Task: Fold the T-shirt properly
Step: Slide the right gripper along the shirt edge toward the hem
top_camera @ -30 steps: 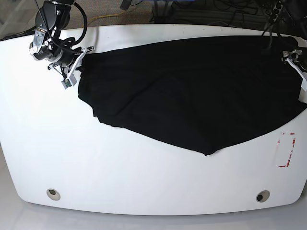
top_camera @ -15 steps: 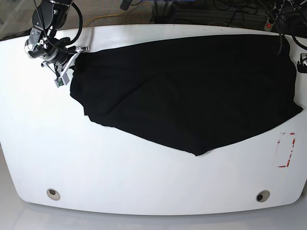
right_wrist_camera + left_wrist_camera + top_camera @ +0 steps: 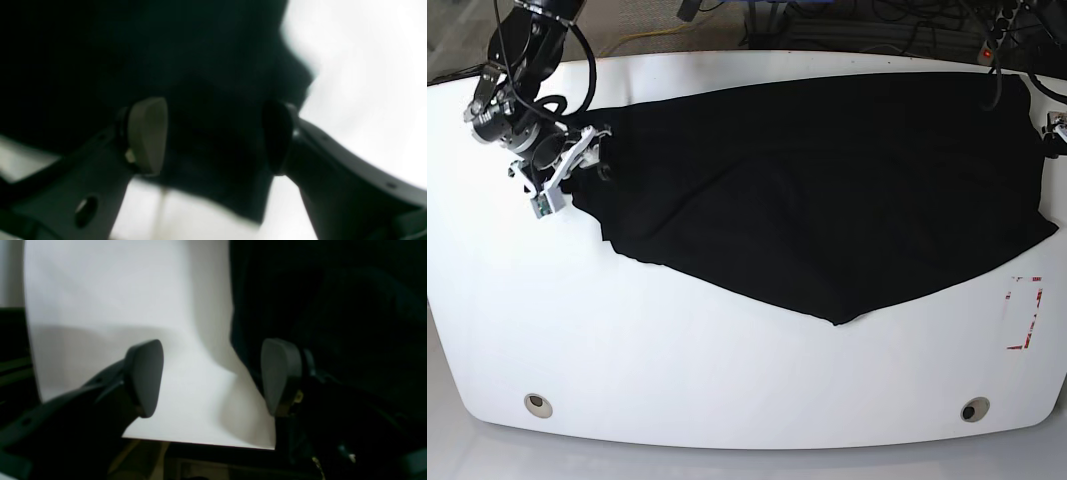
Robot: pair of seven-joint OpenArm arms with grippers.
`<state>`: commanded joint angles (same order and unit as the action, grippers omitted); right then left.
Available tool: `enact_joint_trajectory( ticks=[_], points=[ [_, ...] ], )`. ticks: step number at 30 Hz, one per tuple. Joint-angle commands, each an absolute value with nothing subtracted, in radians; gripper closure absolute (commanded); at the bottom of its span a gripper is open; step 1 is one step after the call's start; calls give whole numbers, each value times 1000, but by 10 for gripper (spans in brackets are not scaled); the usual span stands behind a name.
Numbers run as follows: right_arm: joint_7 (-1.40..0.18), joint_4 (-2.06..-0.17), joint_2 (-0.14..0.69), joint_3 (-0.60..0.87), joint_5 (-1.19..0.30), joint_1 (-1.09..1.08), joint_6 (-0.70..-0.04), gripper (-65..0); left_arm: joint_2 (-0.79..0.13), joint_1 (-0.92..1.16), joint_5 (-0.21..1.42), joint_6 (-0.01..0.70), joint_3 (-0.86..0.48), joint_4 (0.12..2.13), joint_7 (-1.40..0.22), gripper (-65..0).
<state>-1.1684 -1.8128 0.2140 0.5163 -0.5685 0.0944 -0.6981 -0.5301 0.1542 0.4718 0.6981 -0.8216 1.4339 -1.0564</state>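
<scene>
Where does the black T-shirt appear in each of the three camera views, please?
Base view: the T-shirt spreads across the upper table, from centre-left to the right edge.
Left wrist view: it fills the right half, beside the open left pincer.
Right wrist view: it covers the upper left and centre.
Shared landmark: the white table.

The T-shirt point(image 3: 827, 190) is soft black cloth that looks matt, with gentle folds and no shine. The table point(image 3: 727, 380) is smooth and white and a little glossy, with two round metal-looking holes point(image 3: 539, 404) near its front edge. The pads point(image 3: 145, 376) of the left gripper point(image 3: 213, 376) look like smooth dark plastic or rubber with a dull finish, and the right gripper point(image 3: 213, 136) looks the same.
</scene>
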Motion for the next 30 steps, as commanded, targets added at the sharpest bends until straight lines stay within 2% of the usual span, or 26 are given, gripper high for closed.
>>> enact_joint_trajectory(
  ticks=[6,12,18,25,30],
  points=[
    [-1168,-1664,226,476,-463,-24,-698,-430,-507,154,472,698,-739,1442,-1055,-429],
    [-1118,-1549,231,463,-444,-90,-698,-431,-417,182,395,698,-734,1514,-1050,-428],
    [-1043,-1395,259,351,-443,-193,-698,-431,-338,147,272,698,-736,1534,-1021,-428],
    [-940,-1191,271,217,-435,-363,-698,-431,-291,140,166,698,-731,1586,-980,-428],
    [-832,-980,260,165,-292,-481,-698,-430,-291,139,166,698,-733,1593,-980,-428]
  ],
)
